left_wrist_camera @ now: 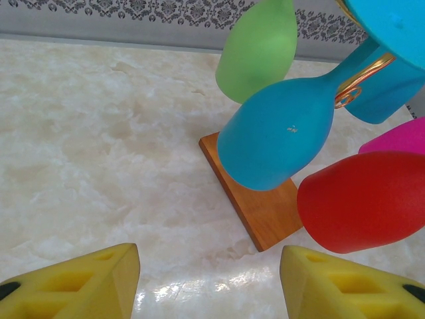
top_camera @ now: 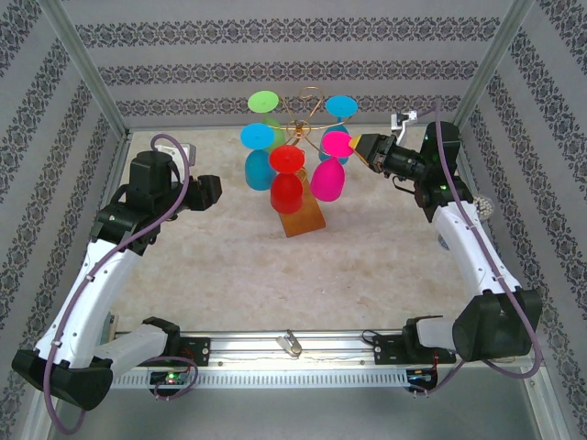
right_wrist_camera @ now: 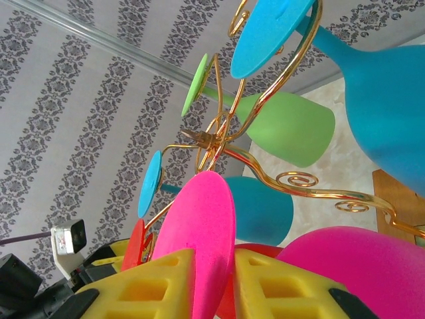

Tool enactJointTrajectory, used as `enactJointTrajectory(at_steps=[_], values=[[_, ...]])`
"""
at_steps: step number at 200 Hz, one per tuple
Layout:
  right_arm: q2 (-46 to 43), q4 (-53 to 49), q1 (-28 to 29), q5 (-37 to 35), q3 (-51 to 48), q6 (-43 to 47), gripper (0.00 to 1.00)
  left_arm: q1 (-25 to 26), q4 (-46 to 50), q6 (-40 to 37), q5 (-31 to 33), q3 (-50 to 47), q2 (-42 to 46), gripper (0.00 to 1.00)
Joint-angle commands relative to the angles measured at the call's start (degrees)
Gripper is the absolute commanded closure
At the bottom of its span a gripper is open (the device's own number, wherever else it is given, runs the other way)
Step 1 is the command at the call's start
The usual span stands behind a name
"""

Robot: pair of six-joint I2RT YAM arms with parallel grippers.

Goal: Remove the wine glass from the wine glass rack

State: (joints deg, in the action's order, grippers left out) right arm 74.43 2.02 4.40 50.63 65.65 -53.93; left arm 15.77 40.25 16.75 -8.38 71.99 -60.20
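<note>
At two o'clock of rack (top_camera: 303, 220), clamps right gripper (right_wrist_camera: 214, 282) on foot of pink glass (top_camera: 327, 179), bowl hanging toward six o'clock; holds left gripper (left_wrist_camera: 209, 282), pads apart, farther at nine o'clock.

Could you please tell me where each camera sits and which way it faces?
Top external: above and behind the bases, looking down on both arms, left end effector, right end effector and wine glass rack.
Left wrist: high over the table, facing the rack's base and a blue wine glass; own yellow fingers below.
Right wrist: facing the pink wine glass's foot, between its fingers.
Shared: all three see the rack.
</note>
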Motion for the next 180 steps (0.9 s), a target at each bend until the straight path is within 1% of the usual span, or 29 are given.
enactJointTrajectory(at_steps=[1, 39, 76, 180], values=[[0.5, 1.8, 0.8, 0.8, 1.9, -0.7, 0.79, 0.5, -0.9, -0.6, 0.6, -0.4, 1.1, 0.41], [0.7, 1.8, 0.9, 1.0, 1.9, -1.3, 0.86, 0.5, -0.8, -0.7, 1.0, -0.4, 1.5, 0.42], [1.0, 2.0, 0.9, 1.6, 2.1, -2.6, 1.00, 0.6, -0.7, -0.7, 1.1, -0.5, 1.5, 0.42], [1.3, 3.5, 0.9, 5.8, 4.0, -11.2, 1.00, 0.6, -1.0, -1.2, 0.9, 0.3, 1.4, 0.42]])
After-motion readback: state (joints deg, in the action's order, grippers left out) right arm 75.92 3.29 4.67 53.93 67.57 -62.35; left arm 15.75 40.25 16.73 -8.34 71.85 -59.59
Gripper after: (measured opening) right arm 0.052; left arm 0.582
